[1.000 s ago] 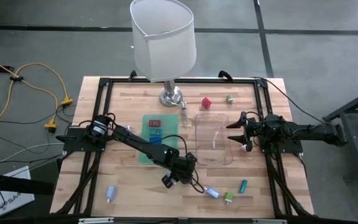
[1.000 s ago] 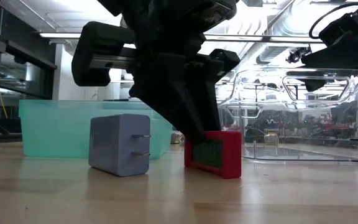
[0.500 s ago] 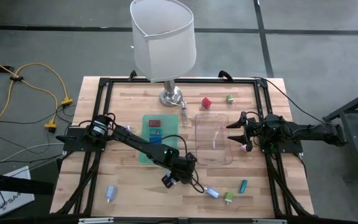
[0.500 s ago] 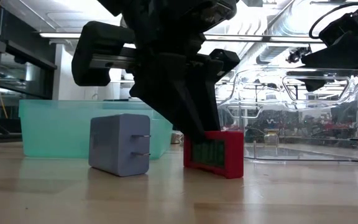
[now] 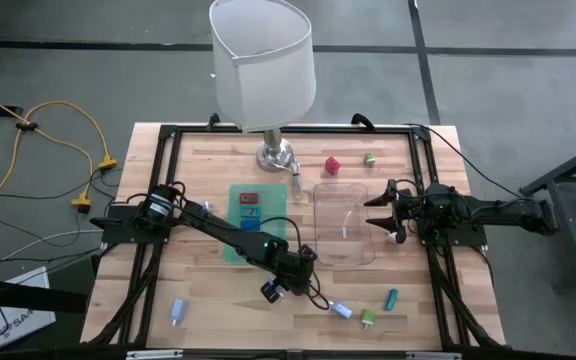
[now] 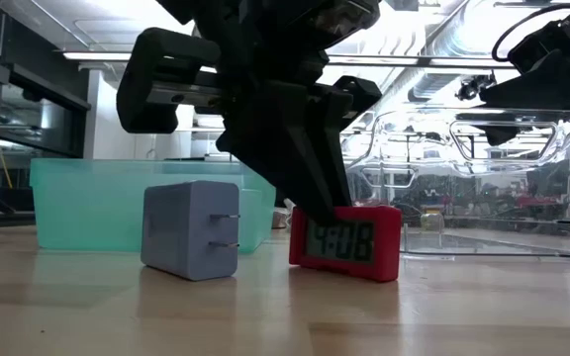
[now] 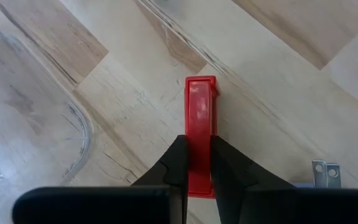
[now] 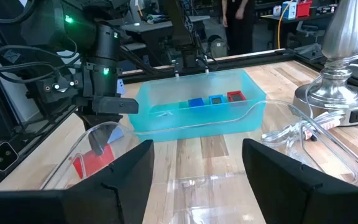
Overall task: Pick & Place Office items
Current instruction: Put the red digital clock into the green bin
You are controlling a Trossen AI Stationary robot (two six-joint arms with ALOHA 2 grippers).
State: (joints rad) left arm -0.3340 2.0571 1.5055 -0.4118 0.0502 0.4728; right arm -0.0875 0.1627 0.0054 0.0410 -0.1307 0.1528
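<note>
Jaws of the left gripper (image 7: 197, 163) have just closed onto the red clock (image 6: 345, 241), now turned face-out between the fingers on the wood; grasp made, lift comes next. Right gripper (image 5: 379, 214) waits open over the clear tray (image 5: 328, 192)

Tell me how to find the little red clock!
Start at the big white lamp, then go toward the table's front edge, past the clear tray. The little red clock stands beside a gray plug block, pinched by the left gripper. It shows digits on its face.
</note>
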